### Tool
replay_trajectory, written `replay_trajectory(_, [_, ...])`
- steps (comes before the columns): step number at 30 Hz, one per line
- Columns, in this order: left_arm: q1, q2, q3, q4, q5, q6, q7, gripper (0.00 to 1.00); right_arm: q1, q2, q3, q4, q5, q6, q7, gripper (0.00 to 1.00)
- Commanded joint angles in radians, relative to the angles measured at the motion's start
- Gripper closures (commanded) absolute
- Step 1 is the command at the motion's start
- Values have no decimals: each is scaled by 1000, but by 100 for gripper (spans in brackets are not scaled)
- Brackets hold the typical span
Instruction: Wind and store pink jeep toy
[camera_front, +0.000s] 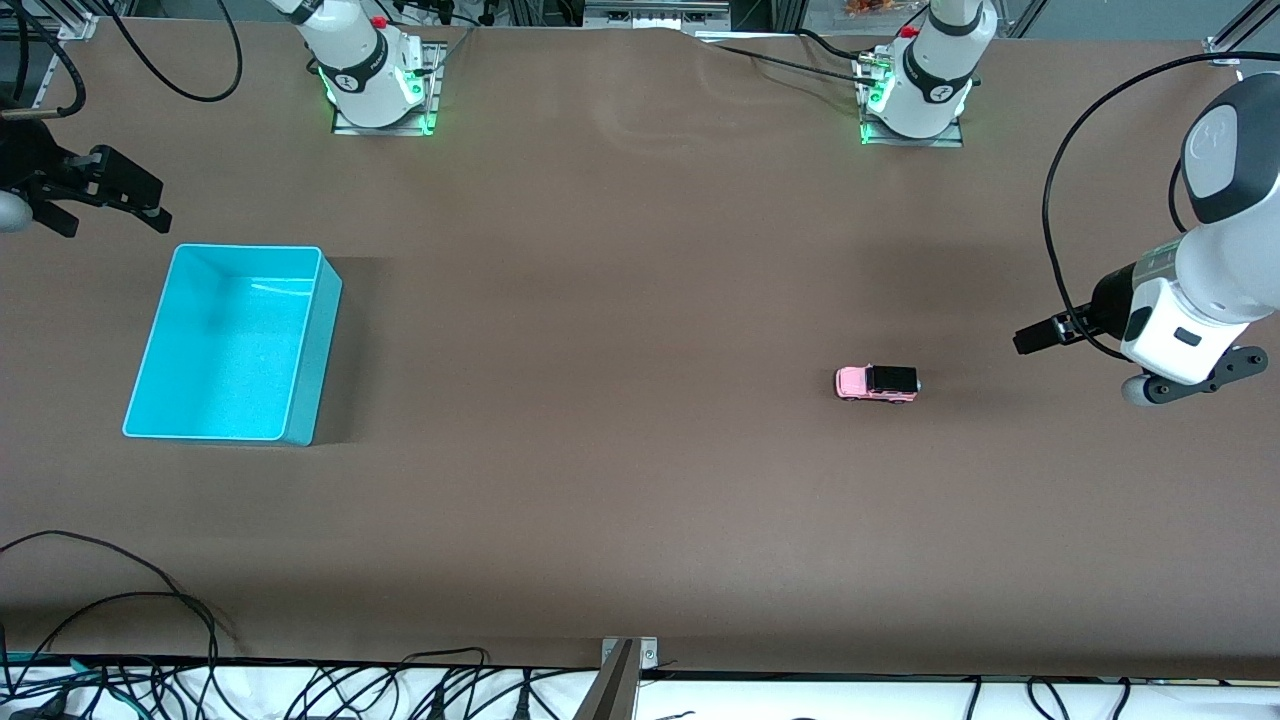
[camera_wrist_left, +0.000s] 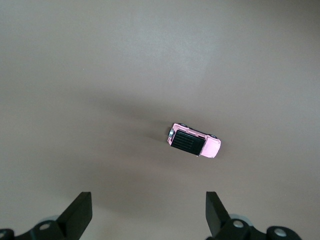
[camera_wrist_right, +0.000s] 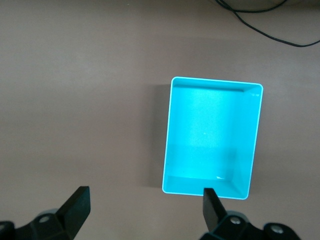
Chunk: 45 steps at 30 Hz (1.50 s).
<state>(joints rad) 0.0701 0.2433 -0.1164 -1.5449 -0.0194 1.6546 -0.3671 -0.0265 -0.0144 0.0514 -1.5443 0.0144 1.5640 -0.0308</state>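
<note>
A: Front view first — the pink jeep toy (camera_front: 877, 383) sits on its wheels on the bare counter (camera_front: 620, 420), toward the left arm's end, lying lengthwise along the counter. Nothing touches it.

B: And the left claw (camera_wrist_left: 149, 212)? From its wrist view the fingers are spread wide, holding nothing, with the jeep in sight between and ahead of them.

A: Right. In the front view that left claw (camera_front: 1040, 335) hangs over the counter's end, near the jeep but clear of it. The right claw (camera_wrist_right: 145, 210) is spread wide too, empty, up beside the turquoise bin (camera_front: 300, 400); that arm looks to be waiting.

B: What could go wrong?

A: The toy is tiny and on wheels. If one finger lands before the other, I'd expect it to roll or skid away rather than be pinched. It also sits at a slant to the fingers in the wrist view, so a grip across its corners could twist it out.

B: Anything in the way?

A: No. Open counter lies between jeep and bin, but they're well apart, so a weak hold has a long carry to fail over. Cables (camera_front: 150, 620) lie at the counter's near edge, far from the jeep.
</note>
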Motion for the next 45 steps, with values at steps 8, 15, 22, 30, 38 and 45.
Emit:
replay_trajectory(8, [-3, 1, 1, 0, -10, 8, -7, 0, -3, 10, 1, 27, -8, -10, 11, 0])
replay_trajectory(15, [-15, 5, 1, 0, -10, 8, -15, 0, -1, 10, 1, 27, -8, -12, 11, 0])
replay_trajectory(22, [-19, 10, 1, 0, -8, 8, -35, 0, -1, 10, 4, 27, -8, -13, 12, 0])
replay_trajectory(30, [-21, 11, 1, 0, -8, 8, -35, 0, -1, 10, 4, 27, -8, -15, 12, 0])
replay_trajectory(38, [-22, 11, 1, 0, -8, 8, -36, 0, -1, 8, 2, 27, -8, -9, 12, 0])
replay_trajectory(45, [-22, 11, 0, 0, -8, 8, -36, 0, -3, 7, -1, 27, -8, -13, 11, 0])
